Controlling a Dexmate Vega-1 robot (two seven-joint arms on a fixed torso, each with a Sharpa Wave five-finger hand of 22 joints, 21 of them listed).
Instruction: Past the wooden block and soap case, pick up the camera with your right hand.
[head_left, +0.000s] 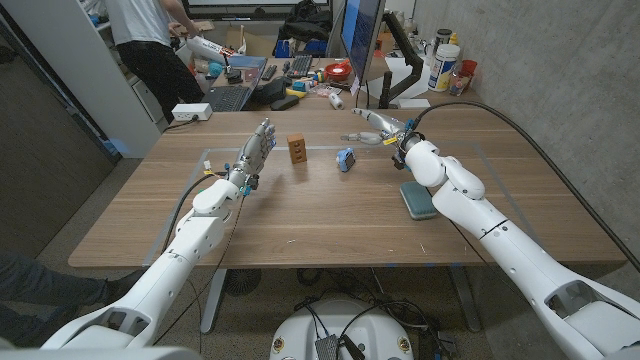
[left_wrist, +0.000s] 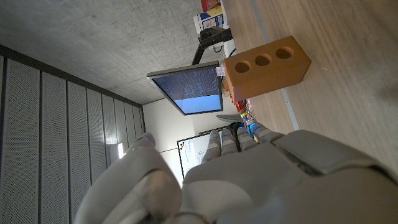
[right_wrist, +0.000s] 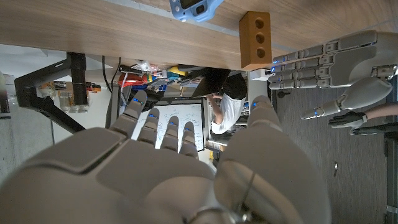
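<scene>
Looking down from the head: table (head_left: 330, 215), wooden. Block (head_left: 296, 148), upright toward the far side; camera (head_left: 345, 159), small and blue, just to its right, apart from it. Soap case (head_left: 419, 198), teal, nearer the front edge, partly under the right forearm. Right hand (head_left: 372, 127) beyond the camera, fingers stretched out, holding nothing. Left hand (head_left: 255, 152) left of the block, standing on edge, fingers extended and apart, empty. Person (head_left: 150, 40) at a cluttered desk behind.

Left wrist: left hand (left_wrist: 249, 174) from the palm side, fingers reaching out — nothing held. Block (left_wrist: 266, 65) on the table (left_wrist: 348, 81); monitor (left_wrist: 189, 89) behind.

Right wrist: right hand (right_wrist: 180, 162), fingers spread, empty. Camera (right_wrist: 196, 7) and block (right_wrist: 255, 38) on the table (right_wrist: 93, 31) — left hand (right_wrist: 329, 59) beside the block, open.
</scene>
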